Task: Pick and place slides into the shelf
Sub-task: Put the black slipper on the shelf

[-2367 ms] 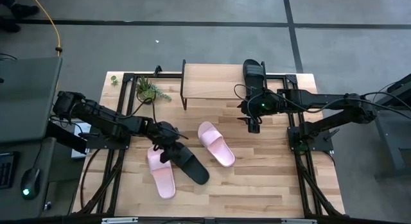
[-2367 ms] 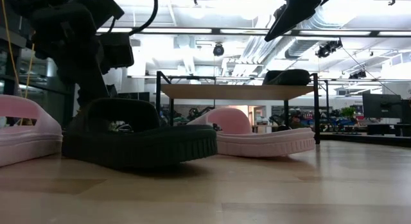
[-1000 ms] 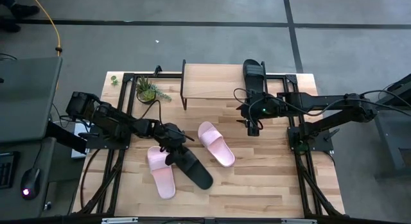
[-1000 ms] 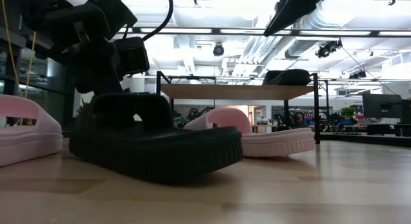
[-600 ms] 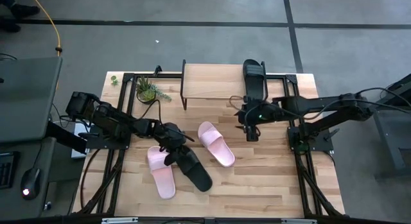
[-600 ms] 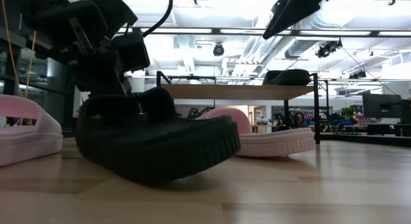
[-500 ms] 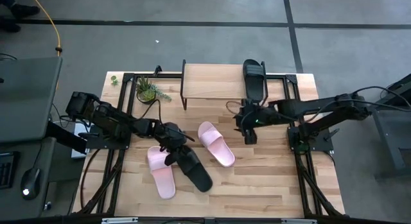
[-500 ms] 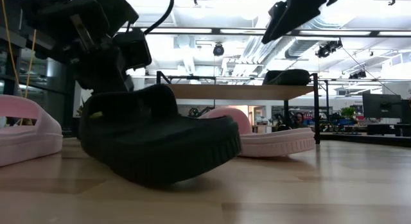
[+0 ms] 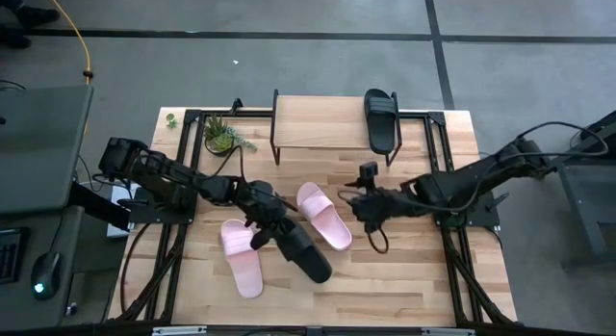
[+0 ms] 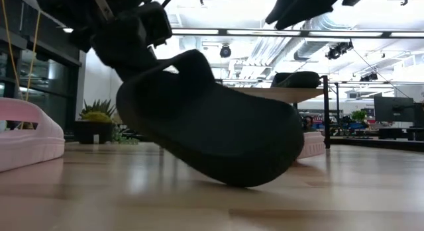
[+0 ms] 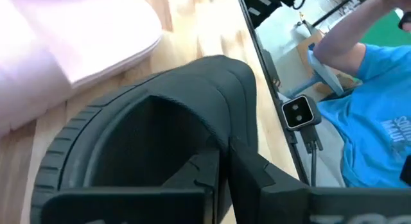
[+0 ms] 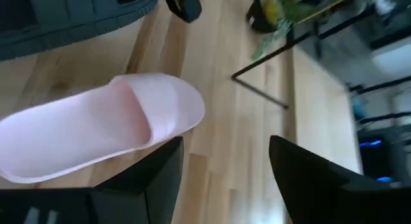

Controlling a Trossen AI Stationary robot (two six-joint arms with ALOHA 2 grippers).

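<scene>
Flanking the gripped black slide, two pink slides lie close.

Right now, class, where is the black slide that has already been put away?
In the high view, the black slide lies on the right end of the shelf, at the table's far edge, apart from both arms.

both arms are matte black, jointed segments with thin black cables looping off them; the right arm looks about as thick as the left arm.
</scene>
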